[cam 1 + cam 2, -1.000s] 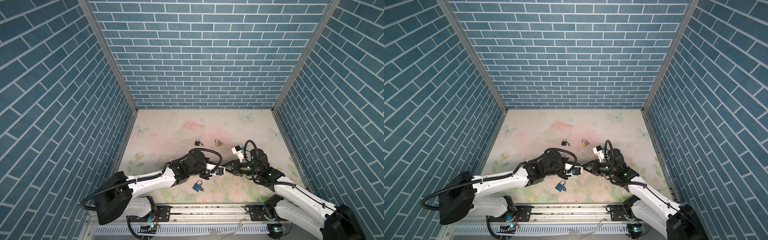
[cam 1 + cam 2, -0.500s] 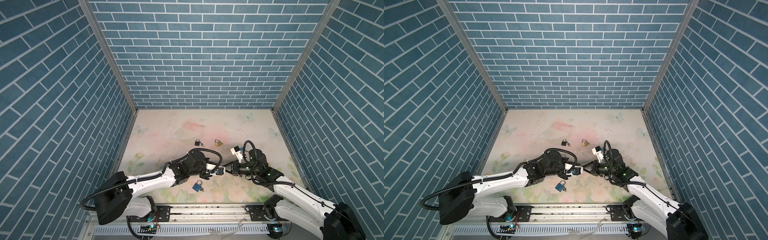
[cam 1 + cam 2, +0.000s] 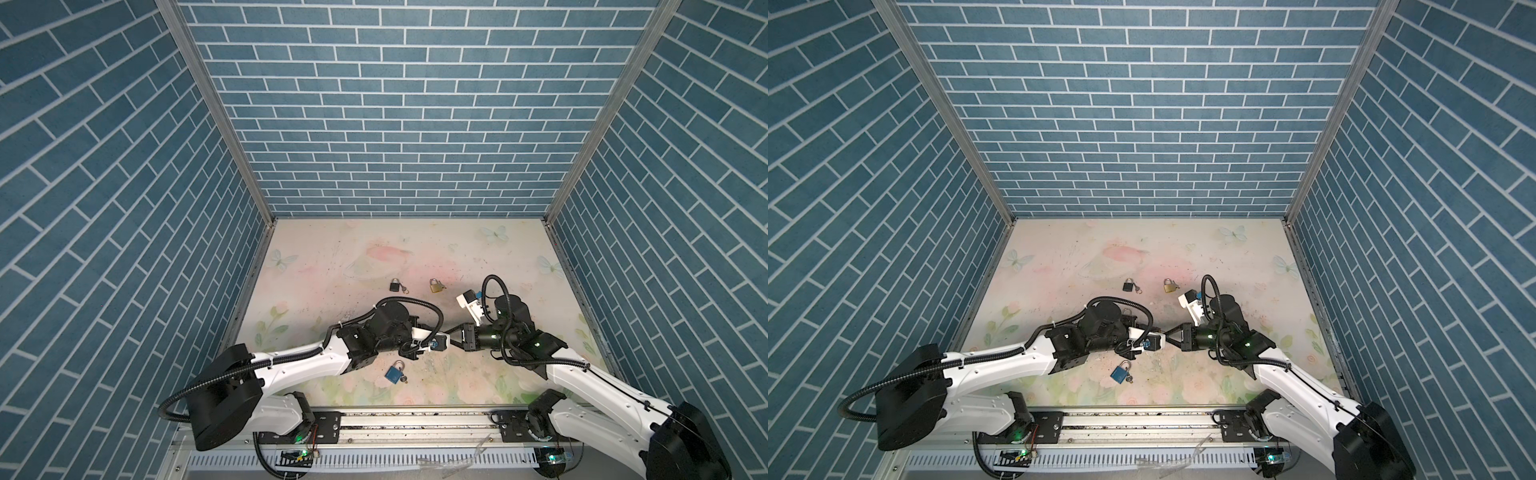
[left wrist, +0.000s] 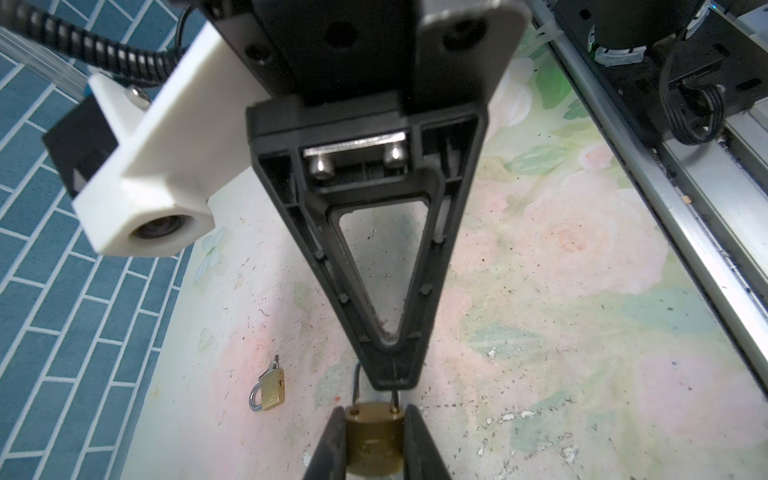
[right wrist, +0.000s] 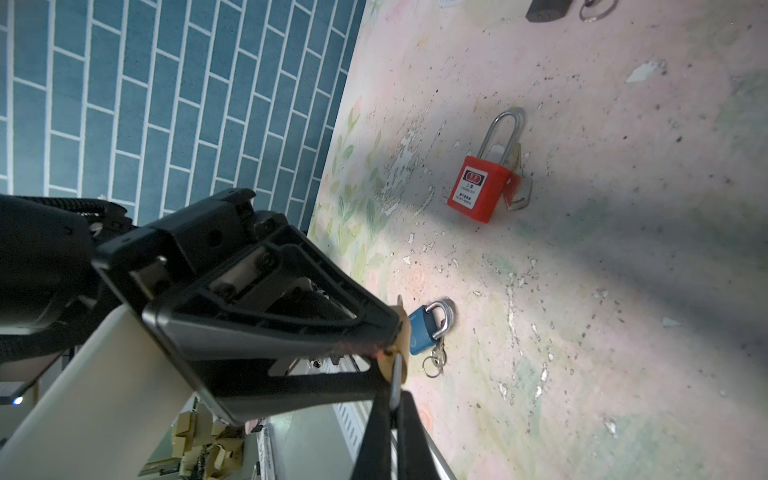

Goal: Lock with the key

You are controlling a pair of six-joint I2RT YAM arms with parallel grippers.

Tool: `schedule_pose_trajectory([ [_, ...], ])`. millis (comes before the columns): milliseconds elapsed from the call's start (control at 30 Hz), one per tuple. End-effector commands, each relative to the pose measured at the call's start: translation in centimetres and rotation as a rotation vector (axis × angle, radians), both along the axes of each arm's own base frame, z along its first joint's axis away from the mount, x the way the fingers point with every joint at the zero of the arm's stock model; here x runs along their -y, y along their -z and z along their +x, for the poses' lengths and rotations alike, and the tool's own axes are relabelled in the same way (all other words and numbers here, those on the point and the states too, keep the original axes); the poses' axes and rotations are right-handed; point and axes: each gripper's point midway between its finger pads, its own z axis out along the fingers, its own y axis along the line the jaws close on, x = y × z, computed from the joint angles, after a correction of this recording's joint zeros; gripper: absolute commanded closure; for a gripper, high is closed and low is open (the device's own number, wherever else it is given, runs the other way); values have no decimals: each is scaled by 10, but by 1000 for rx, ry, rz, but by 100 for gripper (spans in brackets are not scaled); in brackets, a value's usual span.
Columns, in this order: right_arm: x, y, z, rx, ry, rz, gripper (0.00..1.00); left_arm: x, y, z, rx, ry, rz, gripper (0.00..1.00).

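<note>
My left gripper (image 4: 374,415) is shut on the body of a small brass padlock (image 4: 374,440), held above the table near the front middle. The lock's silver shackle (image 5: 397,374) sticks out toward my right gripper (image 5: 392,401), which is shut on one leg of it. In the left wrist view the right gripper (image 4: 392,380) meets the lock tip-on. In both top views the two grippers touch tip to tip (image 3: 449,337) (image 3: 1166,336), and the white wrist camera mount hides the lock. This lock's key is hidden.
A blue padlock with keys (image 3: 394,372) (image 5: 424,328) lies just in front of the grippers. A red padlock with a key (image 5: 482,187) lies under the left arm. Farther back lie a black padlock (image 3: 395,285) and another brass padlock (image 3: 435,286) (image 4: 270,390). The metal rail (image 3: 415,424) borders the front.
My right gripper has shut on the shackle. Both arms have stayed almost where they were, and the left grip is unchanged.
</note>
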Motion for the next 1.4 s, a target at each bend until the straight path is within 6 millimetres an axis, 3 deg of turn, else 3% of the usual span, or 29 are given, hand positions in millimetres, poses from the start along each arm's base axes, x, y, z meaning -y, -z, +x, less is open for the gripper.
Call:
schedule_pose_trajectory([
  [0,-3,-5,-7,96,-84,-8,100,5,-20,-3,35,26,-63,100],
  [667,-7,-12,-17,229,-188,-64,100,8,-31,-1,59,34,-104,100],
  [1133,-11,-11,-17,195,-211,-82,100,19,-58,7,152,34,-186,100],
  [1367,-15,-8,-14,179,-221,-83,100,30,-77,2,177,69,-235,100],
])
